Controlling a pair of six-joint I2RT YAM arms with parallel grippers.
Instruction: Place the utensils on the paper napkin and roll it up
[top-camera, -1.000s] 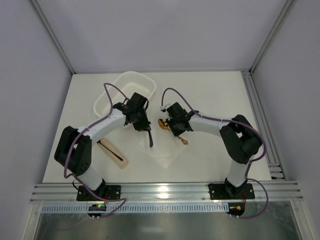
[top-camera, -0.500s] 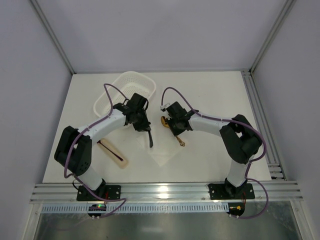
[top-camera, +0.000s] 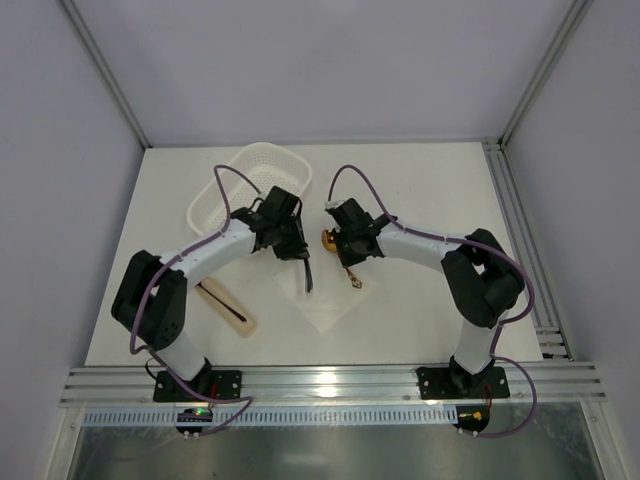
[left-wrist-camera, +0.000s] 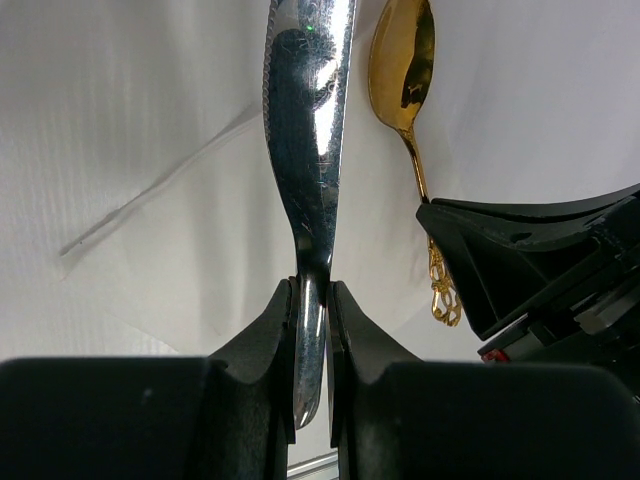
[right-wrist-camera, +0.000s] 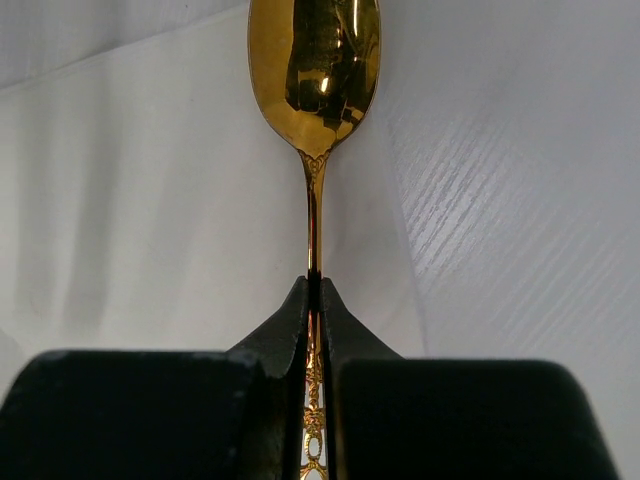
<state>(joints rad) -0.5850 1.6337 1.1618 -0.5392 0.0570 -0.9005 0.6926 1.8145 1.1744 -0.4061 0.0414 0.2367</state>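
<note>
Two utensils are up. The left gripper (left-wrist-camera: 312, 300) is clenched on one silver utensil (left-wrist-camera: 305, 130), and the right gripper (right-wrist-camera: 313, 295) is clenched on one gold spoon (right-wrist-camera: 314, 70). Both hang side by side over one napkin (top-camera: 332, 305) mid-table. One basket (top-camera: 235, 170) and one beige slab (top-camera: 238, 315) show only from the top. The wrist views show the pinched handles close up.

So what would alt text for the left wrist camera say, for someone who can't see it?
The left gripper pinches the stem of a shiny silver utensil, which points away over a white paper napkin. Just to its right, a gold spoon is held at its handle by the black right gripper.
</note>
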